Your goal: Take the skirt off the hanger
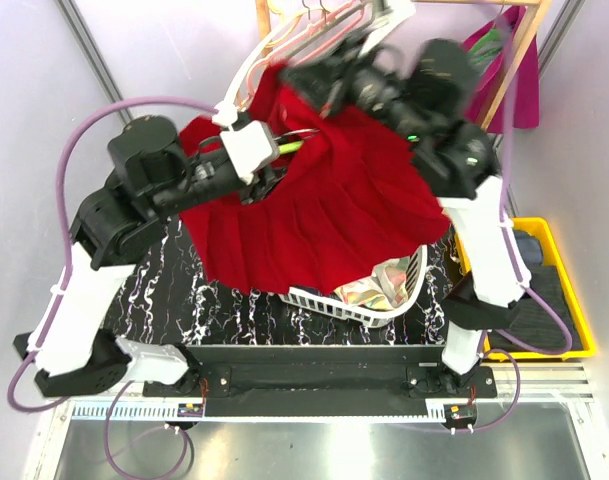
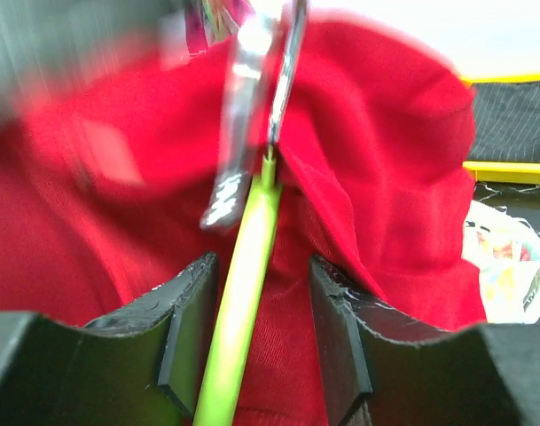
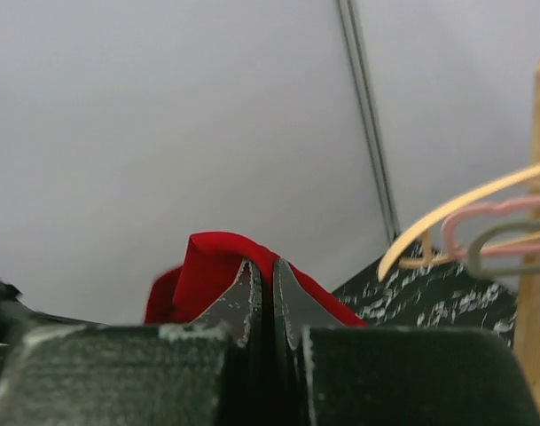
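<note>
1. Skirt (image 1: 324, 215): the red pleated cloth fills the middle of my top view. It hangs in the air between both arms, with its hem falling toward 6 o'clock over the black marbled surface (image 1: 224, 300).
2. A white basket (image 1: 314, 300) sits on the surface at the skirt's 5 o'clock, partly under the hem. I judge it a snag risk if the cloth drops low, so I would keep the lift high.
3. The right tool (image 3: 271, 284) is closed tight on a fold of red cloth at the skirt's 12 o'clock edge. Its wrist camera shows the fabric pinched between the fingertips, with spare hangers (image 3: 482, 200) off at 3 o'clock.
4. The left tool (image 2: 262, 266) comes in from the skirt's 9 o'clock. Its jaws stand apart, straddling the green hanger bar (image 2: 238, 337) with a gap showing on each side, but I read it as closed on the bar, not open around it.
5. A metal clip (image 2: 238, 133) sits at 12 o'clock from that bar, above the jaws. It is blurred, and I cannot tell whether it bites the waistband.
6. To do this step well, I would keep the left tool closed on the bar to steady the hanger. Then I would draw the right tool's fold away from the clip in a slow, straight pull, watching for cloth dragging the hanger along.
</note>
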You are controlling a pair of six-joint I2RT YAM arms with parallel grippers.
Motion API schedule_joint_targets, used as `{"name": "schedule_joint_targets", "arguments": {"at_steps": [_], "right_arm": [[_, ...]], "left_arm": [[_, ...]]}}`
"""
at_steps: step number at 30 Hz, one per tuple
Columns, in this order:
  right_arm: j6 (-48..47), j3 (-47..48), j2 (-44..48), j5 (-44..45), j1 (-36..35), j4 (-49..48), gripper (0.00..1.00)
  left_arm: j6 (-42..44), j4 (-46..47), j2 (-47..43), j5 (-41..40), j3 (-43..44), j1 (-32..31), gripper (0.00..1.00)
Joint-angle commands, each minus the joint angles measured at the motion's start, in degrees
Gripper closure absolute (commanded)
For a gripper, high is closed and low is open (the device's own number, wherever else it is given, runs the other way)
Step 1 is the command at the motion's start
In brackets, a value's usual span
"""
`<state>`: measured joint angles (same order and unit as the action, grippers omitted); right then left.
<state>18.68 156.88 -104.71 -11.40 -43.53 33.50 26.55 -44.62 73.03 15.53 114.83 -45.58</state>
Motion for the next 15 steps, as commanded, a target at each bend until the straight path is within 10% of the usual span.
{"name": "schedule_joint_targets", "arguments": {"at_steps": [1,8,11,13,15], "right_arm": [[-1.2,-8.6,2.5,-6.8,-4.9,0.2,1.00],[-3.6,-14.9,8.5,-6.0,-7.1,-4.1,0.95],[-4.4,-15.9,10.3,-4.5,-7.1,-4.2,0.59],[-4.4,-16.8,12.0,-2.2,-7.1,-3.9,0.03],[-6.1,-21.0,14.9,2.5,-7.1,-3.9,0.00]], "left_arm": [[1.3,2.3,4.6,0.1,8.6,-1.7,1.00],[1.8,4.2,8.4,-0.8,12.2,-2.8,1.00],[1.8,5.6,8.4,-1.6,10.8,-2.8,1.00],[2.4,6.6,8.7,-2.3,9.8,-2.8,1.00],[2.8,8.6,9.0,-6.0,8.7,-2.8,1.00]]}}
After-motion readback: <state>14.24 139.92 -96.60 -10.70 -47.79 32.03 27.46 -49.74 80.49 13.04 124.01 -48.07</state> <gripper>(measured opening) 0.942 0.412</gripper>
